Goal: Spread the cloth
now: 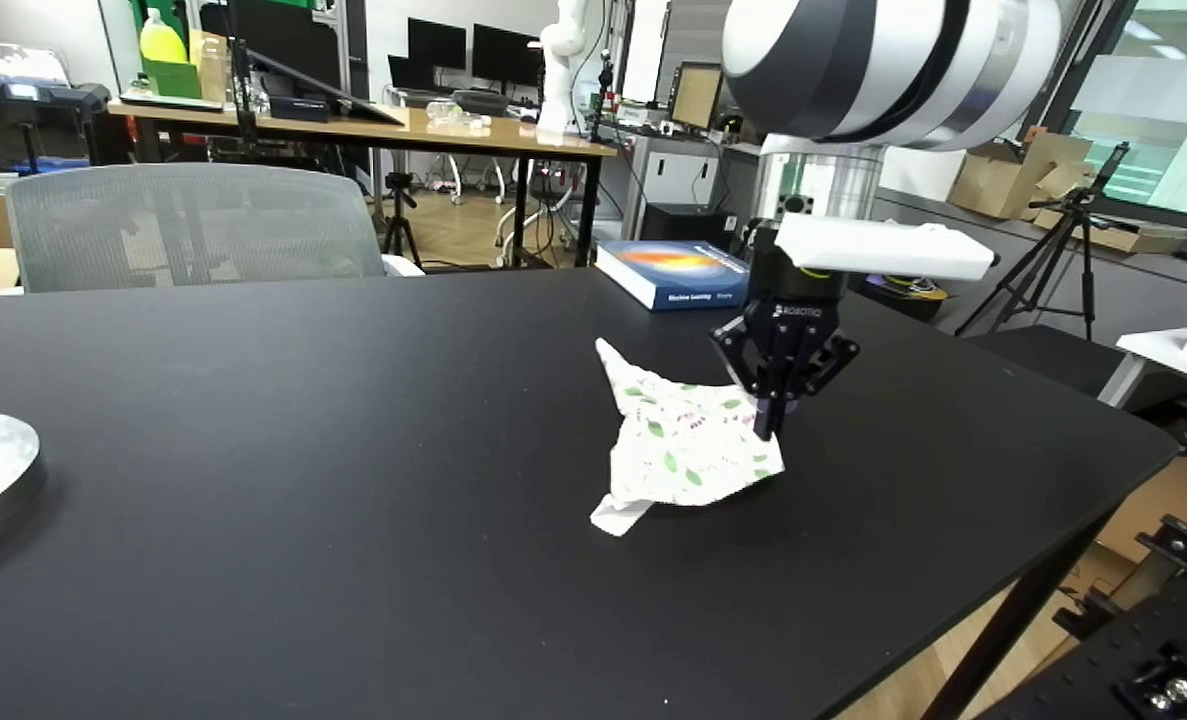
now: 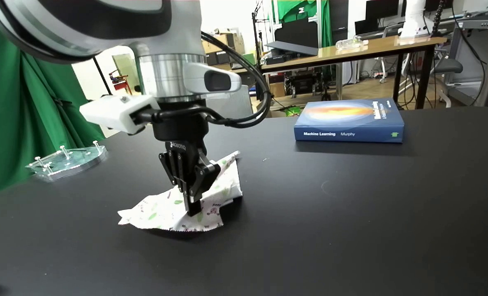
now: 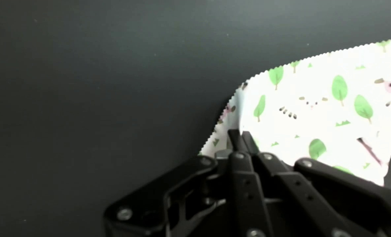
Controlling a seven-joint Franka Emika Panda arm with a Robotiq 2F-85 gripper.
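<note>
Wrist view: The black worktop (image 3: pixel 99 98) stretches away to the left of the cloth (image 3: pixel 314 125), a white piece printed with green trees and small animal faces. At the cloth's left edge is the end effector (image 3: pixel 240 134), jaws together and pinching a crease of the fabric. To the right, the cloth fans out to the edge of the frame.

In an exterior view, from left: a green curtain (image 2: pixel 13 107) hangs beyond the worktop, well to the left of the cloth. Between curtain and cloth, a clear plate (image 2: pixel 77 163) with upright bolts (image 2: pixel 65 152) rests on the worktop. The cloth lies rumpled on the worktop, parts of its edge raised over shadow, and the end effector points down into it near the front edge. A blue book (image 2: pixel 348 119), "Machine Learning" and "Murphy" on its spine, lies flat behind and to the right of the cloth, well apart from it.

In an exterior view, a grey mesh chair (image 1: pixel 193 225) stands beyond the worktop, behind and to the left of the cloth. One corner of the cloth tapers to the rear, and the end effector grips its right side. A black tripod (image 1: pixel 1075 212) stands behind and to the right of the cloth.
</note>
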